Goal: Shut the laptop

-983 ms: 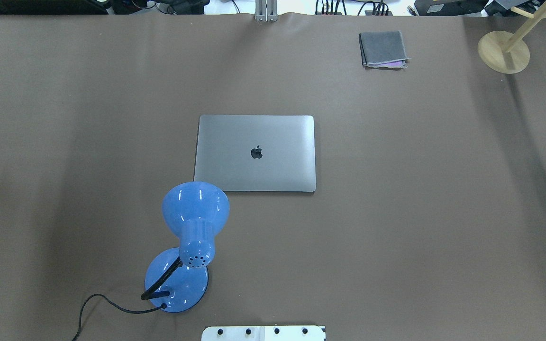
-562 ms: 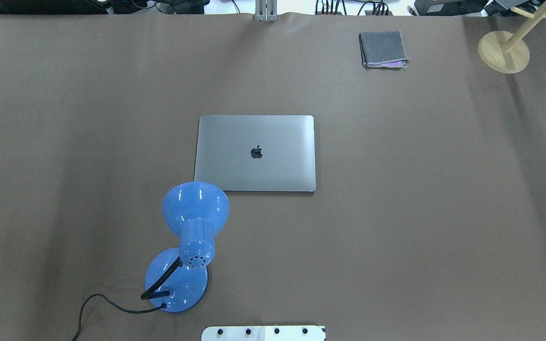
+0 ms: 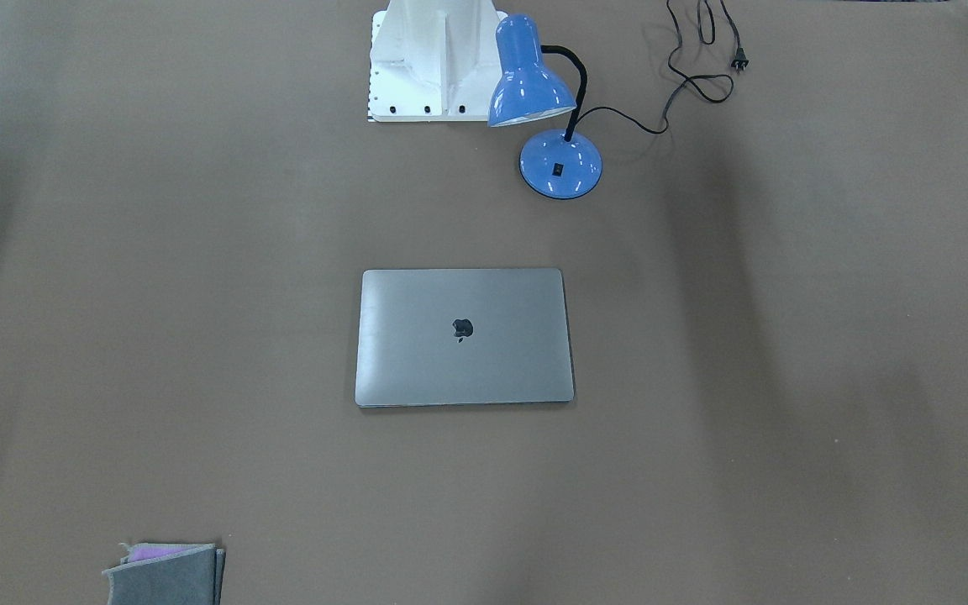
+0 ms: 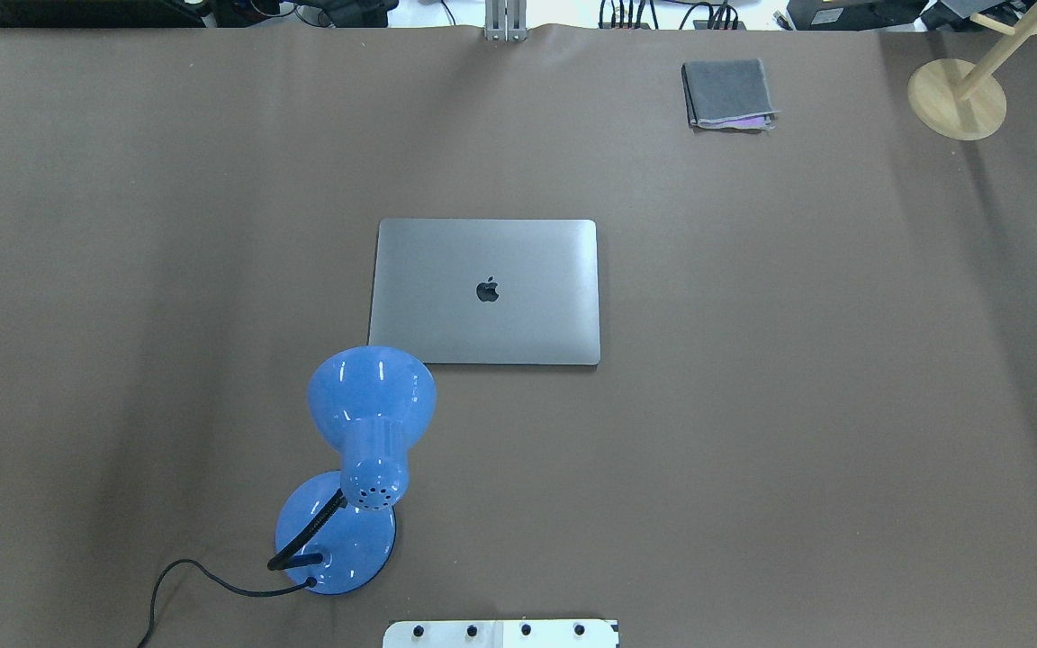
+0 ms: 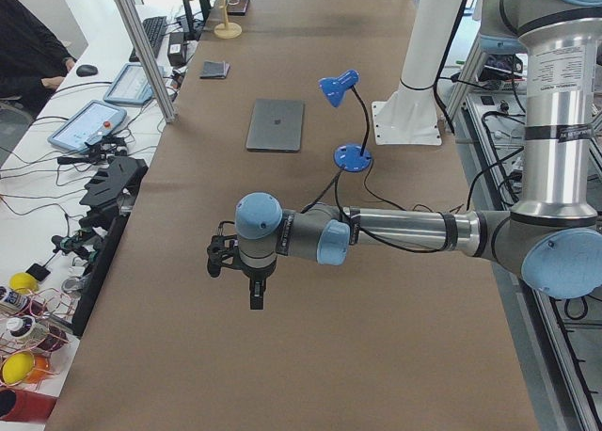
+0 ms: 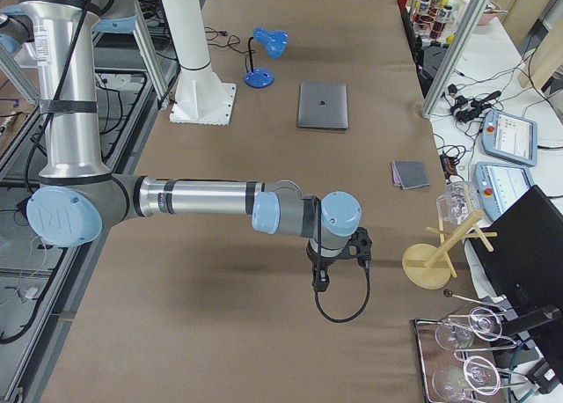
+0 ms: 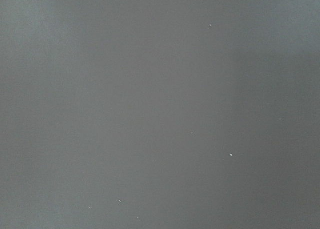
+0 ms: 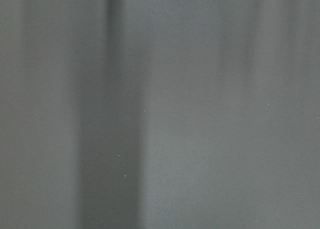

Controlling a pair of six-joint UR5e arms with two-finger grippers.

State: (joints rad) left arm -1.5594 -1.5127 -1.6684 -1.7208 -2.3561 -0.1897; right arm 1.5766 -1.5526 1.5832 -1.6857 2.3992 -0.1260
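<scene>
At table centre, slim space-grey metal laptop lies shut: probably stiff, slick, grip lid edge; left end effector, right end effector: cannot tell if spread.

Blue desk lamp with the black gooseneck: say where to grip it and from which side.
Grip the blue desk lamp by its thin black gooseneck, just above the round base: probably the only part slim enough to pinch. Come from the robot's side, since the flared shade leans forward toward the closed grey laptop.
</scene>
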